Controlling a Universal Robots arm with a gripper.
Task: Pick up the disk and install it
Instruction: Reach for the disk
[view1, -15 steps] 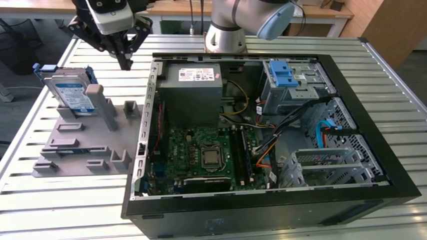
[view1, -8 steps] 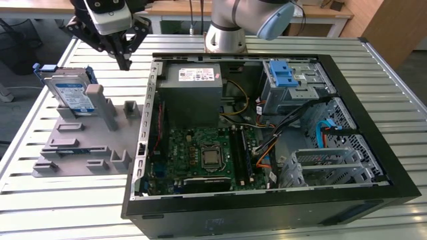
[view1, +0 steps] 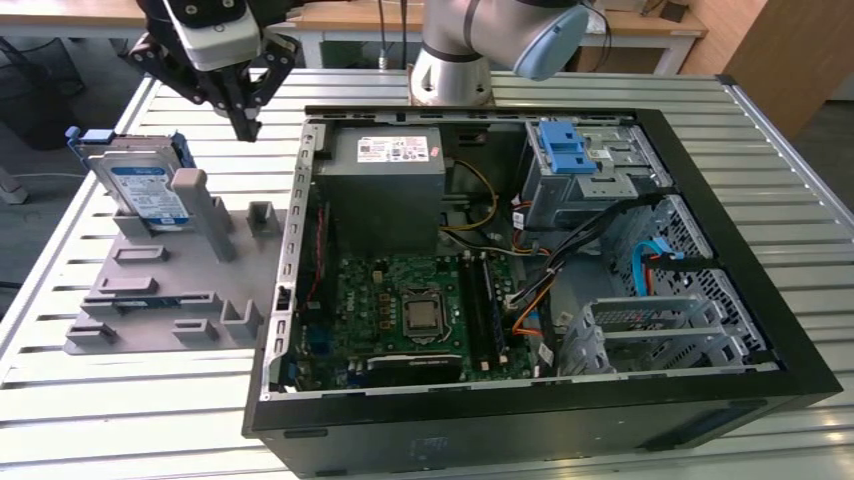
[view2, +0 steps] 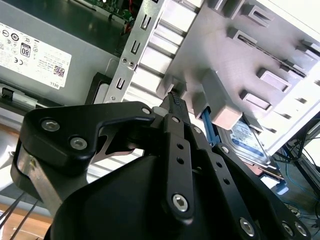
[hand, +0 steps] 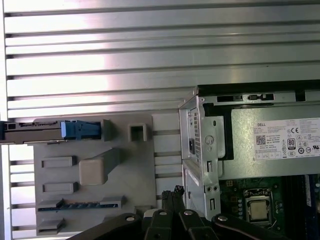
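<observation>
The disk (view1: 144, 187) is a silver drive with a white-and-blue label in a blue bracket. It leans upright in a slot at the back of the grey holder plate (view1: 160, 295), on the exterior view's left. In the first wrist view the disk (hand: 30, 131) appears edge-on, and in the second wrist view the disk (view2: 248, 141) sits behind a grey post. My gripper (view1: 248, 128) hangs above the table between the holder and the computer case, to the disk's right and apart from it. Its fingers (view2: 175, 102) are shut together on nothing; the gripper (hand: 175, 192) also appears in the first wrist view.
The open black computer case (view1: 747, 330) lies on the slatted metal table (view1: 120, 420). Inside are a grey power supply (view1: 387, 190), the motherboard (view1: 400, 310), loose cables and a grey cage with a blue latch (view1: 577, 152). Grey posts (view1: 200, 205) rise from the holder plate.
</observation>
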